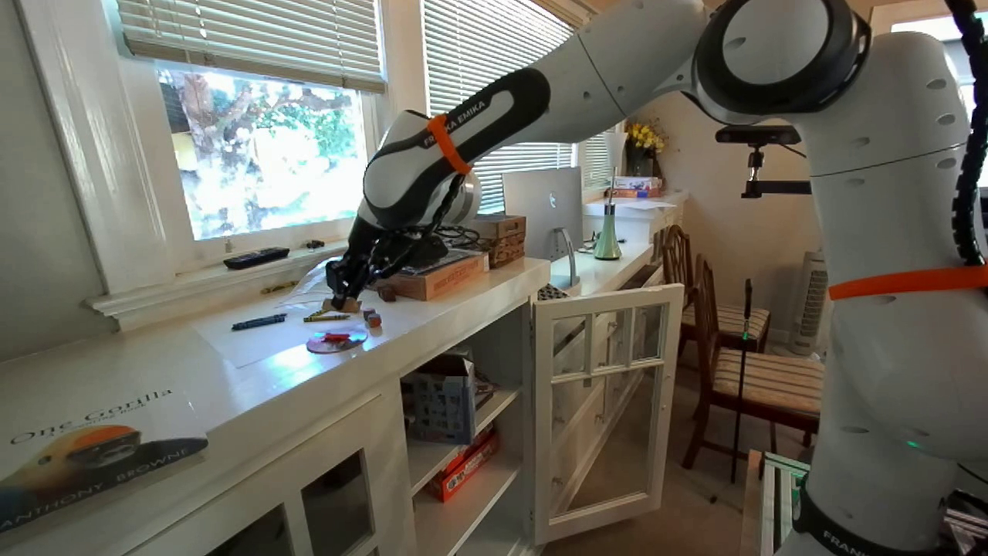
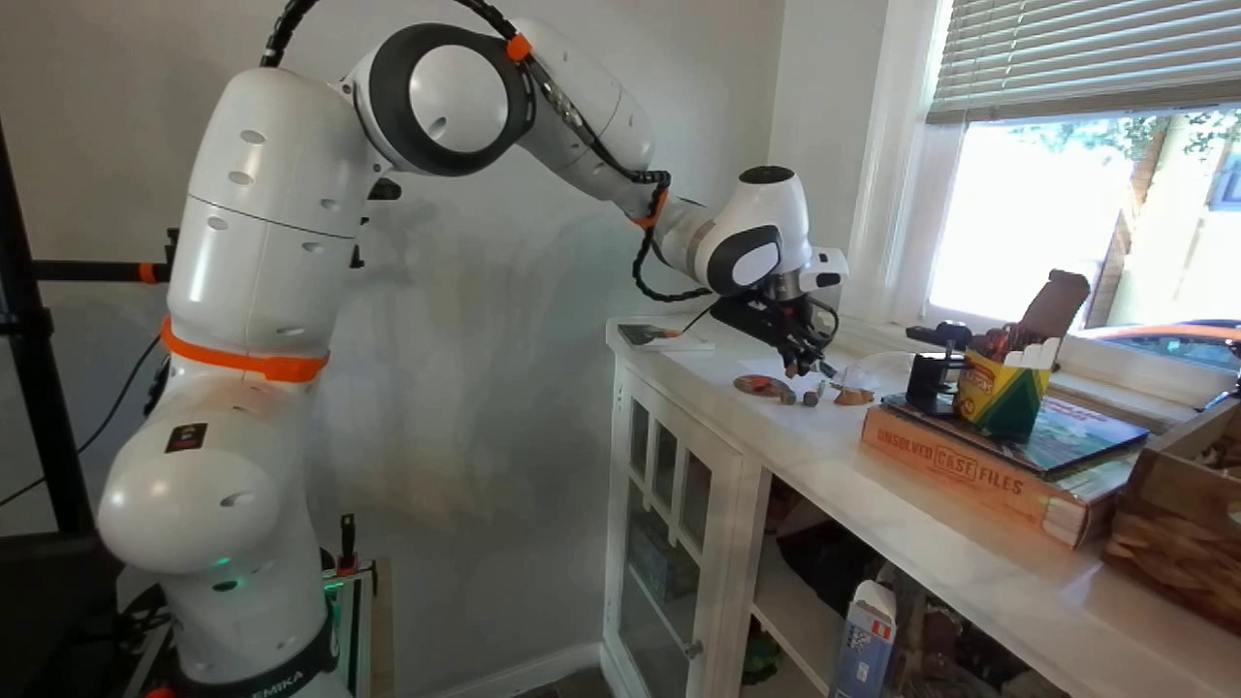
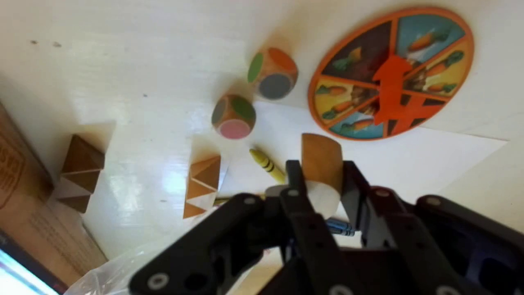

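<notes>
My end effector [image 3: 322, 170] is pinching a brown-and-white piece [image 3: 322, 157] over the white surface [image 3: 155, 82], near a yellow crayon [image 3: 266, 164] and a round spinner [image 3: 391, 78].

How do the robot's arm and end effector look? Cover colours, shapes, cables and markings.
The arm is white and rounded, with dark grey joint rings, orange bands, a ribbed black cable and "FRANKA EMIKA" lettering. The end effector is black, with slim fingers and grey bolt heads.
</notes>
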`<state>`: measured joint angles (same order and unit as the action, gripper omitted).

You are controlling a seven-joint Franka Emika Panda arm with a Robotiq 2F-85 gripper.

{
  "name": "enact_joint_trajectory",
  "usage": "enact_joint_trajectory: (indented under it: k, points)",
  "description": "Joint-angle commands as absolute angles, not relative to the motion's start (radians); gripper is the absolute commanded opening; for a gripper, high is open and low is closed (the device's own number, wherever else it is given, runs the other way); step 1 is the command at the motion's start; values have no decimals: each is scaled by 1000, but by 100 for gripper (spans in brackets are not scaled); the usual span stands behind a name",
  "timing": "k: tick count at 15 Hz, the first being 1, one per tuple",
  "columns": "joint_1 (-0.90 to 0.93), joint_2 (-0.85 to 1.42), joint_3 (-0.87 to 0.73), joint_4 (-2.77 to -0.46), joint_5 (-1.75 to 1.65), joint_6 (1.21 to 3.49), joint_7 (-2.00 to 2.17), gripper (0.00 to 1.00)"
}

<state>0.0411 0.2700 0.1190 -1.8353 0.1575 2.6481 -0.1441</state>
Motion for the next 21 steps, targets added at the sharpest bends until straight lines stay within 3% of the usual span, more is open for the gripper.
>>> enact_joint_trajectory:
  k: [1,21]
  points:
    - [18,191,122,-1892,177,2637,-172,7]
    - [13,117,25,-2035,70,2504,-33,7]
